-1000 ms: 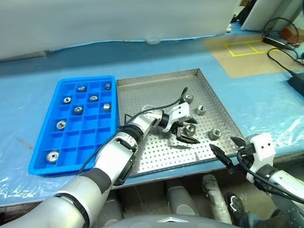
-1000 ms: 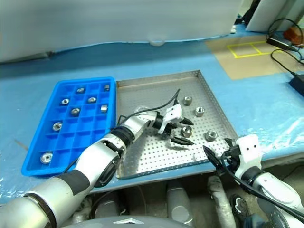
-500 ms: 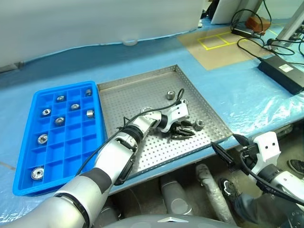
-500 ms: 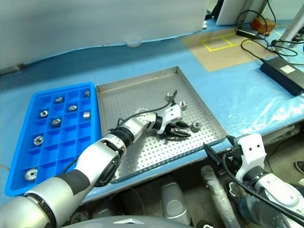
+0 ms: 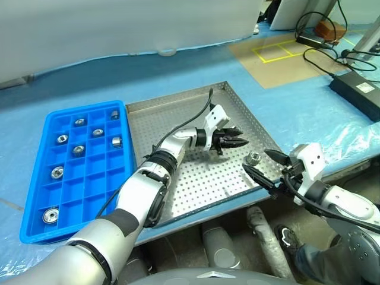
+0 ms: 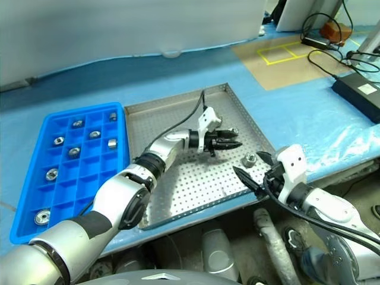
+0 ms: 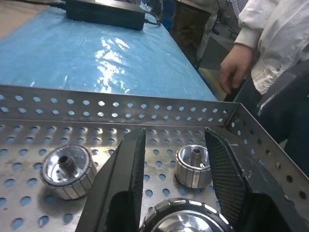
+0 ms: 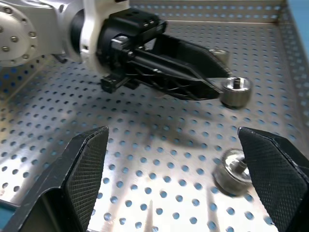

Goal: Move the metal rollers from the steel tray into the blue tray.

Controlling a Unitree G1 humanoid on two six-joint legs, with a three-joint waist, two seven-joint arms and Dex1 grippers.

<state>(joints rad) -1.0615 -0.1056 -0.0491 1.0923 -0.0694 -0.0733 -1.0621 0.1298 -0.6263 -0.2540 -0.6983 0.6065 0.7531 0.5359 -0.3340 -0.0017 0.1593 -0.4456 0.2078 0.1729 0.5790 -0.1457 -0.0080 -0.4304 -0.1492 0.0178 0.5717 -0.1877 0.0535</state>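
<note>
Table: blue sheeting is spread over the table (image 5: 178, 65), so both trays lie on one level surface within reach of the arms.
Steel tray: the steel tray (image 5: 196, 107) is taken as the landmark; its low rim keeps loose parts from rolling off.
Blue tray: the blue tray (image 5: 35, 196) is set touching the steel tray's left rim, which keeps the carry short. Eight rollers are already held in separate compartments.
Left gripper: the left gripper (image 5: 236, 142) is reached across the steel tray toward its right side, raised off the perforated floor, its jaws clenched on one metal roller (image 8: 235, 91). A lift for the carry is judged to be under way.
Right gripper: the right gripper (image 5: 265, 168) is held at the steel tray's near right corner, jaws released and grasping nothing, apparently kept ready.
Remaining rollers: a loose roller (image 5: 253, 158) lies near the steel tray's right rim, just beside the right gripper; two more rollers (image 7: 66, 170) are seen on the floor beyond the left jaws.
</note>
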